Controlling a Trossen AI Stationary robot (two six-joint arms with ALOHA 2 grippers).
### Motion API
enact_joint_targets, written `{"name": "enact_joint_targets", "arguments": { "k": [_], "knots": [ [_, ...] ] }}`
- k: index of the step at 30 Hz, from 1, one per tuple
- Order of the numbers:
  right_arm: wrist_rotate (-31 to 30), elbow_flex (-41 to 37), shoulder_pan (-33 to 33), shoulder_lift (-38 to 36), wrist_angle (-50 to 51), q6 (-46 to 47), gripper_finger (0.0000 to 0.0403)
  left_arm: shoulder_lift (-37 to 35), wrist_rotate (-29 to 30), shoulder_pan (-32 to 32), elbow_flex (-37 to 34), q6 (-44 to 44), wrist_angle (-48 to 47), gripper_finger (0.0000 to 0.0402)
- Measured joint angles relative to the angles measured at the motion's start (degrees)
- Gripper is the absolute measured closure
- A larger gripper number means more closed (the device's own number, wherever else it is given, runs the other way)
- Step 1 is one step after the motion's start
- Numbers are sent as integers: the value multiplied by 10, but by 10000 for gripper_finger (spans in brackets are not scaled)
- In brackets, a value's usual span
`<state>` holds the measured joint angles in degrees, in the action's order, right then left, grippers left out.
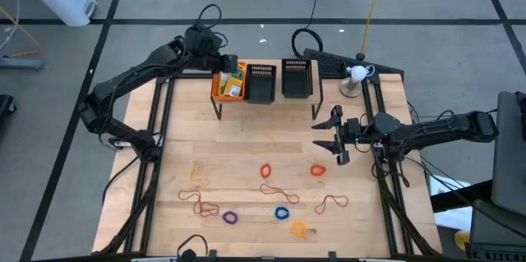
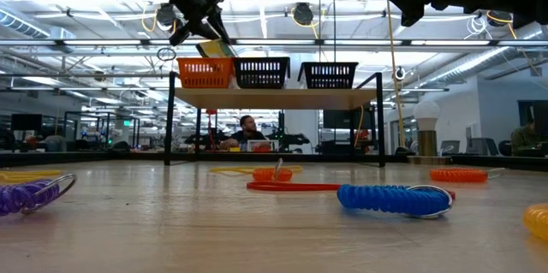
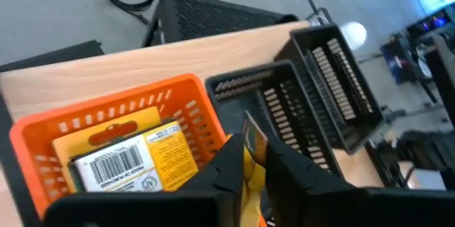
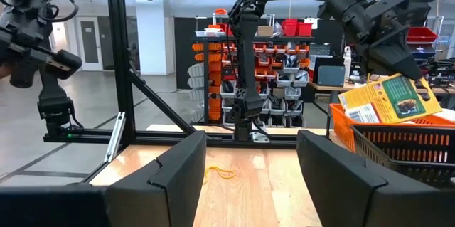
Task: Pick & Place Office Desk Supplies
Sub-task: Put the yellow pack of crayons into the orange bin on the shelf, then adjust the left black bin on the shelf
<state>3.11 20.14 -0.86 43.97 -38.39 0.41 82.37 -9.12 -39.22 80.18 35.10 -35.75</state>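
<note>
While a yellow packet (image 3: pixel 250 157) is pinched edge-on, tilted, in the nearly closed left gripper (image 3: pixel 245 166) directly above the orange tray (image 3: pixel 43 131), the open, empty right gripper (image 1: pixel 335 137) is held well apart.

Pale matt wood tabletop (image 1: pixel 271 143)

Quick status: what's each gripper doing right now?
Left gripper: closed on a flat yellow packet above the orange mesh tray.
Right gripper: open, empty, above the table.
</note>
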Motion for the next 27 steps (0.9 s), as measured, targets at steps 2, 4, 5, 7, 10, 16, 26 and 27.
{"name": "enact_joint_targets", "arguments": {
  "k": [2,4,5,7,10,16,26,27],
  "knots": [
    [0,0,0,0,0,0,192,0,-3,0,0,-13,0,336],
    [0,0,0,0,0,0,192,0,-2,0,0,-30,0,319],
    [0,0,0,0,0,0,192,0,-1,0,0,-36,0,311],
    [0,0,0,0,0,0,192,0,-1,0,0,-48,0,294],
    [0,0,0,0,0,0,192,0,1,0,0,-59,0,268],
    [0,0,0,0,1,5,192,0,35,-1,0,-105,0,228],
    [0,0,0,0,9,-3,192,-24,47,-5,0,-244,76,206],
    [0,0,0,0,12,-9,192,-31,46,-5,0,-258,89,206]
  ]
}}
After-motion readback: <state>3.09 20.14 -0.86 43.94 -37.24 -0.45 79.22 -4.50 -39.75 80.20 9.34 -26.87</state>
